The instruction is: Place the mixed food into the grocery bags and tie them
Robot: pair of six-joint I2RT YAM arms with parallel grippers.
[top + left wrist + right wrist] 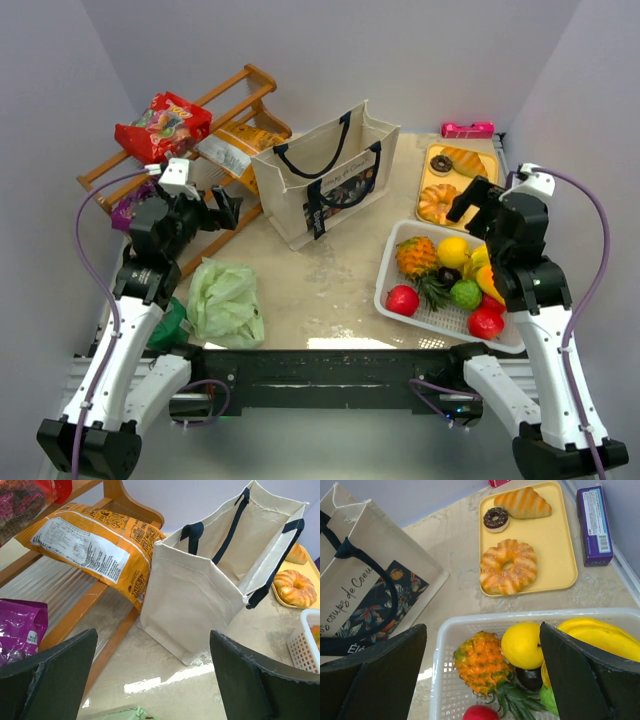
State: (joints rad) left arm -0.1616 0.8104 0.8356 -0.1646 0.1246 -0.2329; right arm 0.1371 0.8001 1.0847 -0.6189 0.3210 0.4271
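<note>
nearest you, the pale green bag (225, 300) lay flat. your left gripper (154, 645) and right gripper (483, 640) both hung wide open, empty. farther back, the canvas tote (325, 180) stood upright between the snack packets (160, 125) on the wooden rack (245, 80) and the fruit basket (384, 285).

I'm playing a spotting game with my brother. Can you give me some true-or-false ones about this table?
1. The canvas tote stands upright with its mouth open. True.
2. The left pincer grips the orange snack packet. False: it is open and empty; the packet lies on the wooden rack.
3. The pineapple lies in the white basket. True.
4. The red snack packet is inside the tote. False: it rests on the rack.
5. The big donut sits on the yellow tray. True.
</note>
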